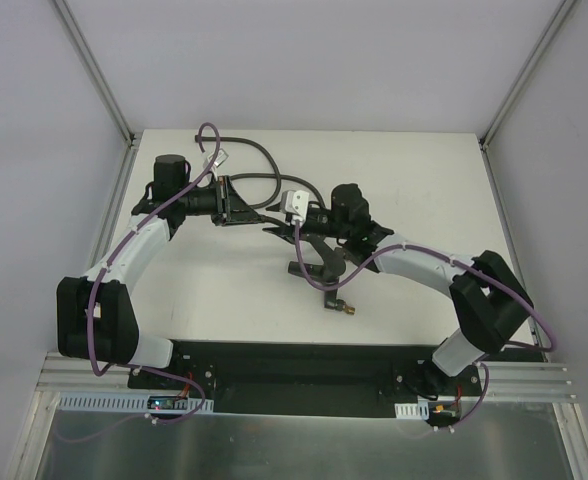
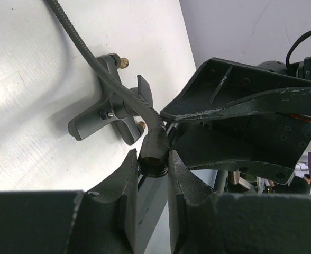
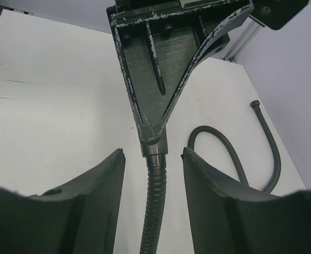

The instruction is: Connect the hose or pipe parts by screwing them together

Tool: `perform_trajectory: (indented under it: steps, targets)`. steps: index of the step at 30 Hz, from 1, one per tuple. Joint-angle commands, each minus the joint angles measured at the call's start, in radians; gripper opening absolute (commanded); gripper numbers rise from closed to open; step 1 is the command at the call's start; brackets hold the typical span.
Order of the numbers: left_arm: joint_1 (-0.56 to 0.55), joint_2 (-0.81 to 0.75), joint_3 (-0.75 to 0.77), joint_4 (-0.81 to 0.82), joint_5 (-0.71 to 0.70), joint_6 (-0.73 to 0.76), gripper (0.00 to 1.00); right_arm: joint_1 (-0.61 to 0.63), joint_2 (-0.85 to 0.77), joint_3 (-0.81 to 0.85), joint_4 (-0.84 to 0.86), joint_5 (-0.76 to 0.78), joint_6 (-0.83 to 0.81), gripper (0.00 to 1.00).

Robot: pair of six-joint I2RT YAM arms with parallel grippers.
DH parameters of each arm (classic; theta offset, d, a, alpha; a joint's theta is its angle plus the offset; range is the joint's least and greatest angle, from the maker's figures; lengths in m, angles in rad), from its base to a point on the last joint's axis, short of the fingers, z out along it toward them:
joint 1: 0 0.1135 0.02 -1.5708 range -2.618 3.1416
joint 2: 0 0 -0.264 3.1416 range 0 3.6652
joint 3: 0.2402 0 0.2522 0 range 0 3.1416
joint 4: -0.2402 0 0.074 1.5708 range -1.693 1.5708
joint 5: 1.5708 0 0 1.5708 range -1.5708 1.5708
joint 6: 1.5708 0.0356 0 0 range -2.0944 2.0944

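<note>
My left gripper [image 2: 153, 157] is shut on the end nut [image 2: 153, 161] of the dark grey flexible hose [image 2: 87, 50], holding it above the table. The nut's open mouth faces the left wrist camera. Just behind that grip, my right gripper [image 3: 153, 154] stands open around the hose [image 3: 154, 201], with a gap on either side of it. The forked fitting [image 2: 110, 114] lies on the table below, its brass ends [image 2: 123, 61] free. From above, both grippers meet near the table's middle [image 1: 259, 213], the fitting [image 1: 314, 266] lying just in front of them.
The rest of the hose [image 1: 264, 165] curls toward the back of the white table [image 1: 414, 190], and its far end [image 3: 255, 104] lies loose. Grey walls and aluminium posts [image 1: 99, 75] close in the table on three sides.
</note>
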Motion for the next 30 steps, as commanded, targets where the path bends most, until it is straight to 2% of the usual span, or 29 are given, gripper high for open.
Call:
perform_trajectory:
  steps: [1,15,30]
  targets:
    - [-0.002,-0.035,0.016,0.026,0.038,-0.002,0.0,-0.004,0.015,0.051,0.08,-0.052,0.029,0.49]
    - [-0.008,-0.032,0.016,0.028,0.038,-0.007,0.0,-0.004,0.03,0.054,0.092,-0.052,0.035,0.4]
    - [-0.011,-0.037,0.014,0.029,0.041,-0.013,0.0,-0.002,0.041,0.066,0.072,-0.055,0.035,0.39]
